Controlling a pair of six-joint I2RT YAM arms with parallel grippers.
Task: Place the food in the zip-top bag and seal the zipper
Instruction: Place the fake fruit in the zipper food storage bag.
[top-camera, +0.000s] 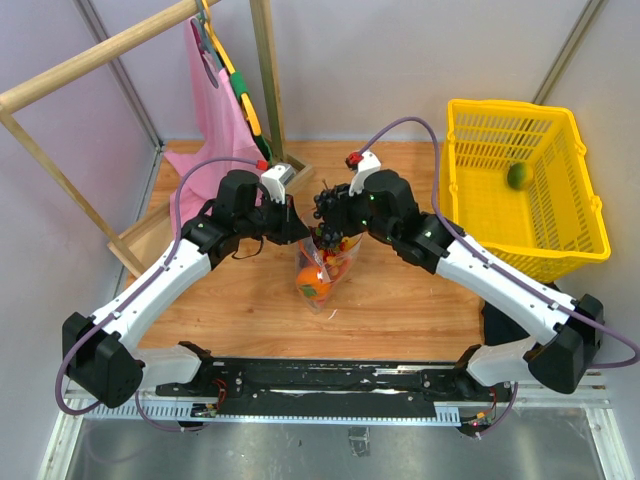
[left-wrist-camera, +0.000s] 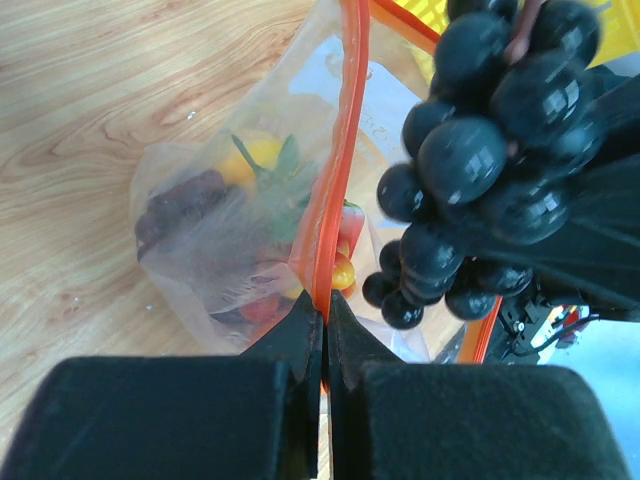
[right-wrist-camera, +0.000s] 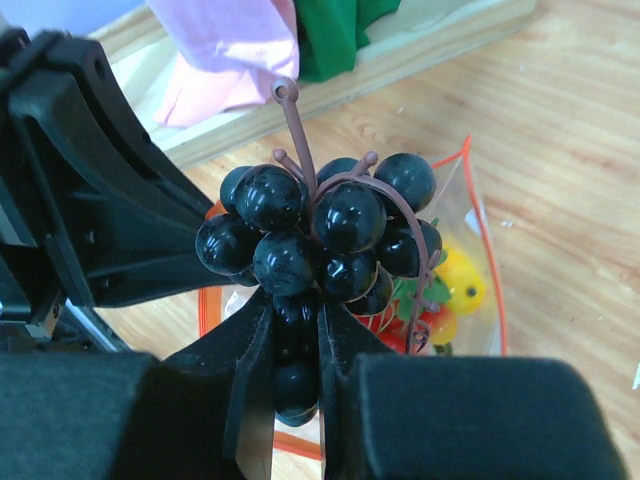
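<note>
Right gripper (right-wrist-camera: 295, 345) is closed tight on the lower grapes of the dark purple grape bunch (right-wrist-camera: 320, 235), holding it just above the open mouth of the zip-top bag (left-wrist-camera: 200, 250). Left gripper (left-wrist-camera: 325, 335) is pinched on the bag's orange-red zipper (left-wrist-camera: 338, 170), lifting that edge. Toy fruits (left-wrist-camera: 255, 160) lie inside the bag; the green lime (top-camera: 518, 176) sits in the yellow basket (top-camera: 550, 242), well apart

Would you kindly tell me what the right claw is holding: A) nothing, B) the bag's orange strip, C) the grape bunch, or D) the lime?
C: the right claw is shut on the grape bunch, over the bag whose edge the left claw pinches.
</note>
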